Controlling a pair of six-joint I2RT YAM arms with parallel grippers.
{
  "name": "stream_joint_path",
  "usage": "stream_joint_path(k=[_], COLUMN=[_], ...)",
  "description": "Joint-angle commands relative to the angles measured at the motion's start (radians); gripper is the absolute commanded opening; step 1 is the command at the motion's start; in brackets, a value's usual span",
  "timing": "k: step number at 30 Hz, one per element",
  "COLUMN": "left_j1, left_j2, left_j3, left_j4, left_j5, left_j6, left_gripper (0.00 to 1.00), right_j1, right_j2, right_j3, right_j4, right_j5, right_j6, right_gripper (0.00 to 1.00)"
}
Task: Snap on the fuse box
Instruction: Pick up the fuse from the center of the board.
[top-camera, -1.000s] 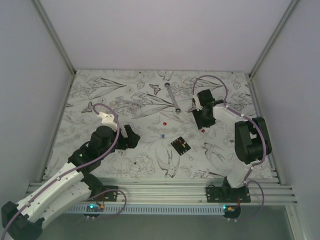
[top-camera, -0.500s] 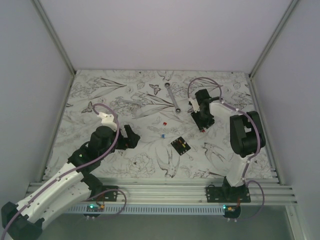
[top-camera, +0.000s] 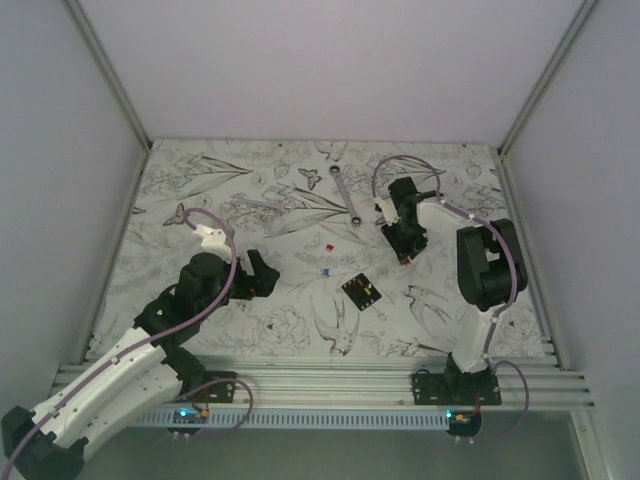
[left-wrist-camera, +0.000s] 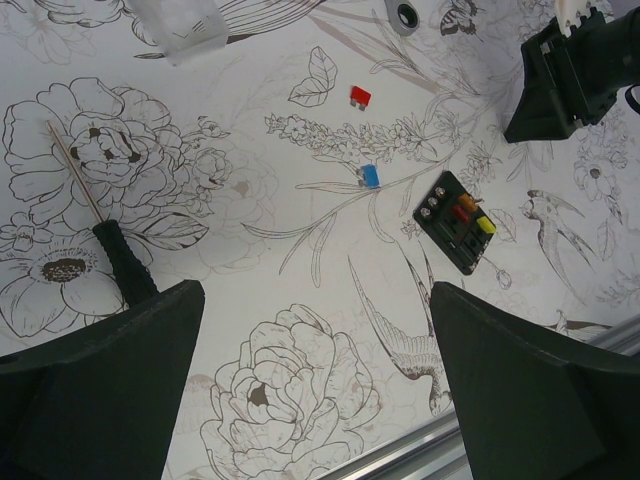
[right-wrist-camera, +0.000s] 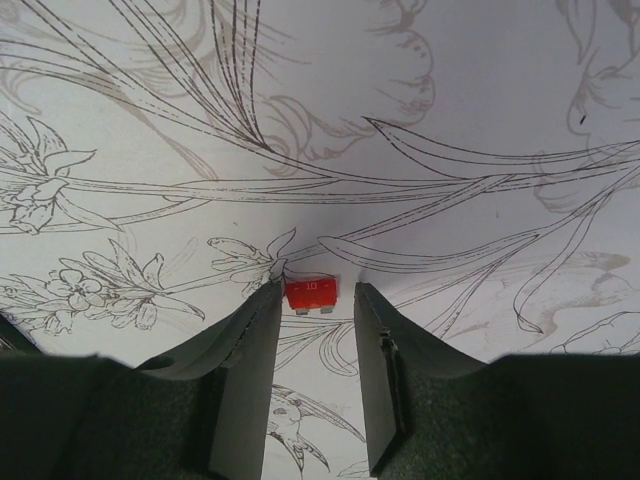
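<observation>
The fuse box (top-camera: 361, 291) is a small black box lying in the middle of the table; in the left wrist view (left-wrist-camera: 457, 220) it shows a red and a yellow fuse and no cover. My right gripper (top-camera: 405, 248) is open and down at the table. Its jaws stand either side of a red fuse (right-wrist-camera: 311, 293) marked 10, just ahead of the gripper (right-wrist-camera: 317, 300), with the left fingertip close to it. My left gripper (top-camera: 262, 272) is open and empty, hovering left of the fuse box (left-wrist-camera: 315, 300).
A loose red fuse (top-camera: 329, 244) and a blue fuse (top-camera: 325, 271) lie between the arms. A clear plastic cover (left-wrist-camera: 185, 25) lies left of the wrench. A black-handled screwdriver (left-wrist-camera: 120, 255) lies by my left gripper. A wrench (top-camera: 345, 197) lies at the back.
My right gripper has shifted slightly left and farther back, settling over the red fuse, and its arm has folded more upright. The left arm has not moved.
</observation>
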Motion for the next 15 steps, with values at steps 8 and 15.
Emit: stream_joint_path(k=[8, 15], left_j1=[0.004, 0.003], left_j2=[-0.012, -0.013], left_j3=[-0.017, -0.016], left_j4=[-0.013, -0.011], left_j5=[0.001, 0.013], left_j6=[0.004, -0.001], left_gripper=[1.00, 1.00], right_j1=[-0.029, -0.040], right_j2=[0.051, 0.029], right_j3=[-0.012, -0.026], right_j4=[0.029, 0.064], right_j5=[-0.037, -0.077], right_j6=[-0.030, -0.001], right_gripper=[0.33, 0.24])
